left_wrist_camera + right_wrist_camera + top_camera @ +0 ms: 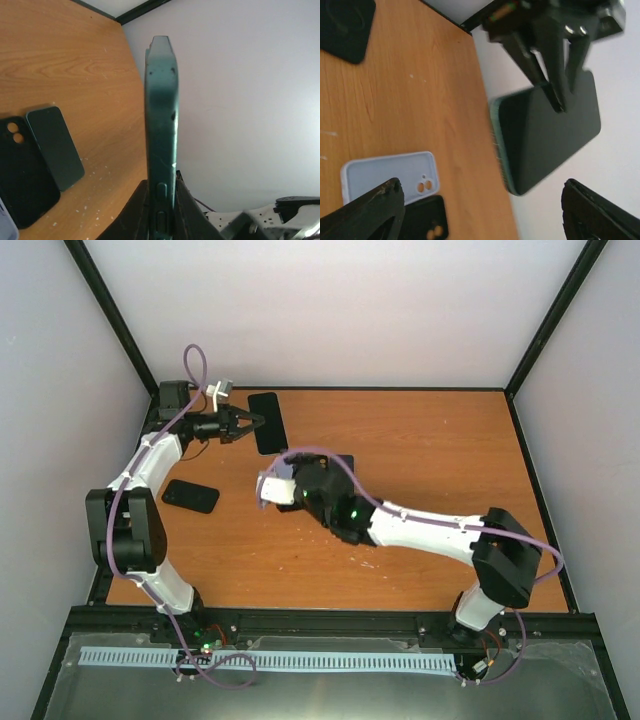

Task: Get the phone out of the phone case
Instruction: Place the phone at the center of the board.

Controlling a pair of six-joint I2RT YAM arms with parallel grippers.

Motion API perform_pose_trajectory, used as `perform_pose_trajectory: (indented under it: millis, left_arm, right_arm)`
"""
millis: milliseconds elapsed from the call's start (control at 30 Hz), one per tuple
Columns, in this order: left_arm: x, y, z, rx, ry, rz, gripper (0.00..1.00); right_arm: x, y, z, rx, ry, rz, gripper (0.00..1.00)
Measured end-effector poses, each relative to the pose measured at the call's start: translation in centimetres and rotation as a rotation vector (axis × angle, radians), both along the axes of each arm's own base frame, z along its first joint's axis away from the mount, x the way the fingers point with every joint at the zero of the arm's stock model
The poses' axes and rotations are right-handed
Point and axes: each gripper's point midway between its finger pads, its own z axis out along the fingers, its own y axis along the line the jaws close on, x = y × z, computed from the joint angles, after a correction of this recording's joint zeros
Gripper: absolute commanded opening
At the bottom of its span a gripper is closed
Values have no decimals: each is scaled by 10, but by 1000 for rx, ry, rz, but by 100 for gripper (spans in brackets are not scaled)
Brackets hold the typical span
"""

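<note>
The phone in its dark green case is held off the table at the back left by one long side. My left gripper is shut on it. The left wrist view shows it edge-on between the fingers of my left gripper. In the right wrist view its dark face and green rim hang ahead, with the left fingers clamped on its top. My right gripper is wide open and empty, short of the phone. In the top view my right gripper sits just below and to the right of the phone.
A light-blue empty case and a black case lie on the table under my right gripper. Another black case lies at the left. A bare dark phone and a black case lie side by side. The left wall is close.
</note>
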Motion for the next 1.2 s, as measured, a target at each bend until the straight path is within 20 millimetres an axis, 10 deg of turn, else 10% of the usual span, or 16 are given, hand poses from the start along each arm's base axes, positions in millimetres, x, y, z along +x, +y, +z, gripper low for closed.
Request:
perform_pose_trajectory:
  millis: [300,867,1200]
  left_arm:
    - [0,2,8,26,-160,-12,1]
    - [-54,-59,74,-14,-495,-191,1]
    - [-71,-70,86,-31,-559,-229,1]
  right_arm:
    - [50,-49,52,337,510,5,82]
    - [37,-80,101,819,1228,273,70]
    - [26,-73,105,879,1390,337,44]
